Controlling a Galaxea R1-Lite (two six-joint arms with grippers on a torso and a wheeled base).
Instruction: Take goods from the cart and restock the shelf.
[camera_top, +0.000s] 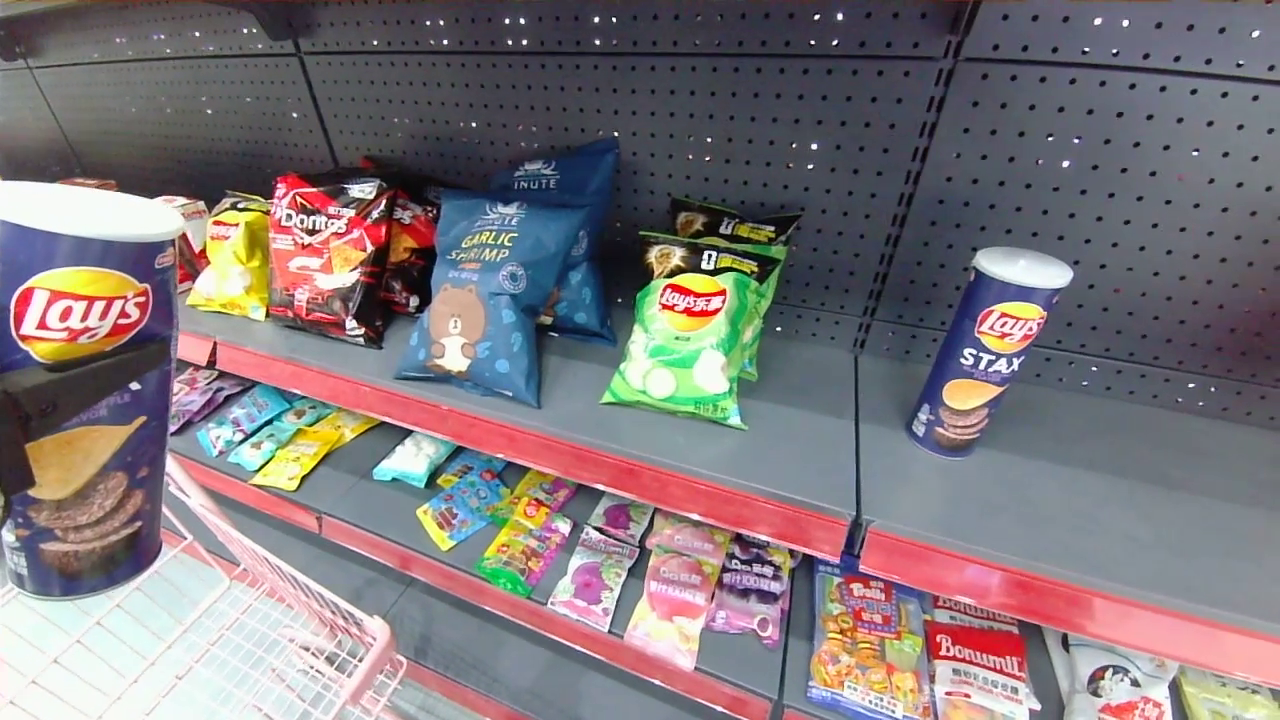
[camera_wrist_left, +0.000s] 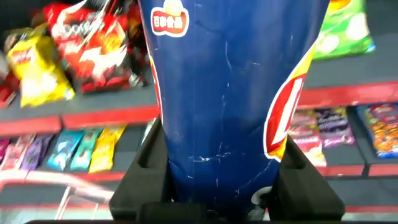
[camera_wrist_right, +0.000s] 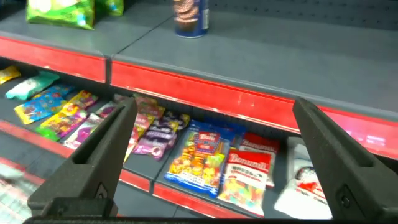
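A tall blue chip can (camera_top: 85, 390) with a white lid hangs upright at the far left, above the pink wire cart (camera_top: 330, 650). My left gripper (camera_wrist_left: 224, 180) is shut on it, and the can's blue body (camera_wrist_left: 230, 93) sits between the black fingers (camera_wrist_left: 146, 171). A second identical can (camera_top: 985, 350) stands upright on the right bay of the grey shelf (camera_top: 1080, 490), also visible as the can (camera_wrist_right: 189, 15). My right gripper (camera_wrist_right: 214, 162) is open with nothing in it, in front of the shelf's red front edge (camera_wrist_right: 205, 93), above the lower shelf's candy bags.
Chip bags fill the shelf's left bay: a yellow bag (camera_top: 232, 255), a red-black bag (camera_top: 325, 255), blue bags (camera_top: 490, 290), green bags (camera_top: 695, 335). Bare grey surface lies around the standing can. Candy packets (camera_top: 600, 560) cover the lower shelf. A perforated back panel (camera_top: 800, 130) stands behind.
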